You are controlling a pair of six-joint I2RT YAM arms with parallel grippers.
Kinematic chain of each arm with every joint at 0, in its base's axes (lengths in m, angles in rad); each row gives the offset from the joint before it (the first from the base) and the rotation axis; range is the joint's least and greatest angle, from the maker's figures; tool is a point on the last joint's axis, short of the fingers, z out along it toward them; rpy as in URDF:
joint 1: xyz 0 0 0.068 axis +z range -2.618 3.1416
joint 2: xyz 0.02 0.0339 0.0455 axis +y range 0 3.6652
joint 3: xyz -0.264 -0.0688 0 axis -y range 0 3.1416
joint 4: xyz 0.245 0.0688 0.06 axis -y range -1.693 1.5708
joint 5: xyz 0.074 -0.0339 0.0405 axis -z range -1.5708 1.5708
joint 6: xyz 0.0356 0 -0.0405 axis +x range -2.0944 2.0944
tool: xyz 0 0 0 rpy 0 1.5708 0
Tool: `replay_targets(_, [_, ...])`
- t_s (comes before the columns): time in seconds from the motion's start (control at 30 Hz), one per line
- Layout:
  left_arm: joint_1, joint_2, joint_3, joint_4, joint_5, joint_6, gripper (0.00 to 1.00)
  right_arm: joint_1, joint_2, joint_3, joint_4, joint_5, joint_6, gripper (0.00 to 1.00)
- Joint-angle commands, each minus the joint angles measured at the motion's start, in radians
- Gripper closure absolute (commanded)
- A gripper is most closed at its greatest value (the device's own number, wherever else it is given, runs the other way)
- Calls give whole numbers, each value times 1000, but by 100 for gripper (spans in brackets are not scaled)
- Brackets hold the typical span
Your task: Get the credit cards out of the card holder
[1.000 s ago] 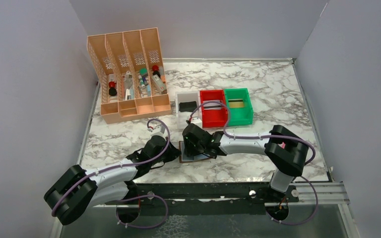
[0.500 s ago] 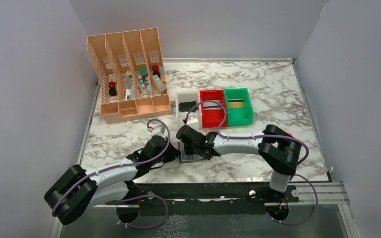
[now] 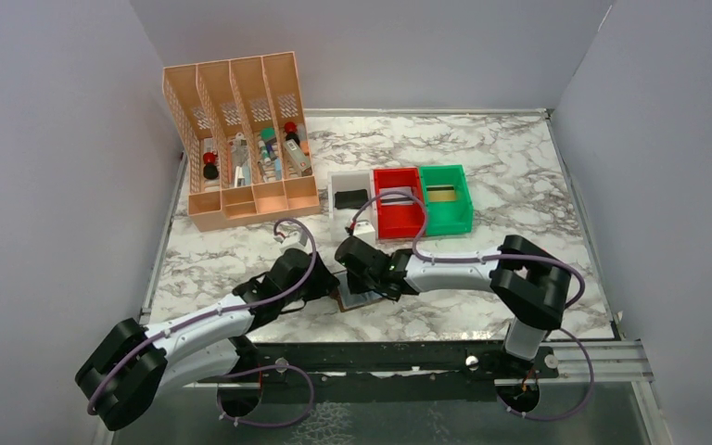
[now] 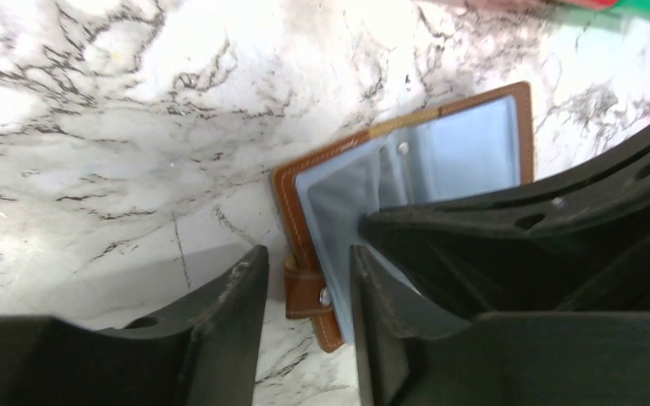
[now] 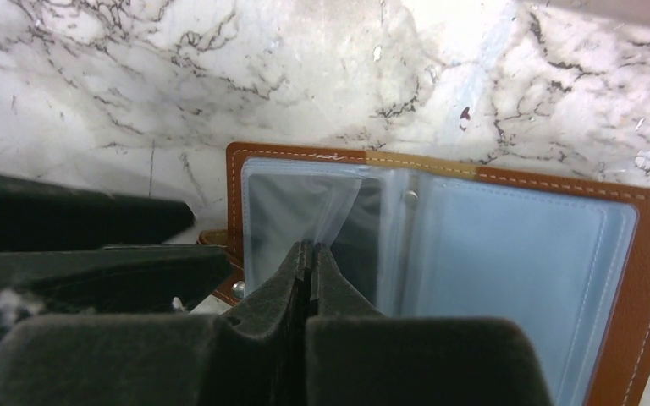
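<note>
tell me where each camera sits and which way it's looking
Top external: above and behind the bases, looking down on the table; the left arm and right arm show, meeting over the card holder.
Left wrist: on the left arm, looking down past the open left gripper at the holder's edge.
Right wrist: on the right arm, looking past the shut right gripper at the clear sleeves.
Shared: both wrist views show the card holder and the other arm's fingers.

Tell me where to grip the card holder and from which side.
Probably the brown snap tab, approached from the left arm's side. The card holder lies open and flat on the marble table, so that protruding tab is all the open left gripper can pinch.
</note>
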Motion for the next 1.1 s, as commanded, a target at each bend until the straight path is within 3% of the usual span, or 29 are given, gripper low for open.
replay_targets(0.0, [-3,-55,55,-98,-76,4,52,2,-40,-46,21,-79,12,99])
replay_targets(0.2, [-2,-110,72,-101,-43,15,46,-22,-101,-109,105,-143,43,99])
replay_targets(0.73, [-3,-94,72,49,129,28,45,-161,-152,-214,260,-436,79,99])
replay_targets(1.07, [-3,-36,50,43,104,-73,44,-232,-140,-274,369,-546,127,99])
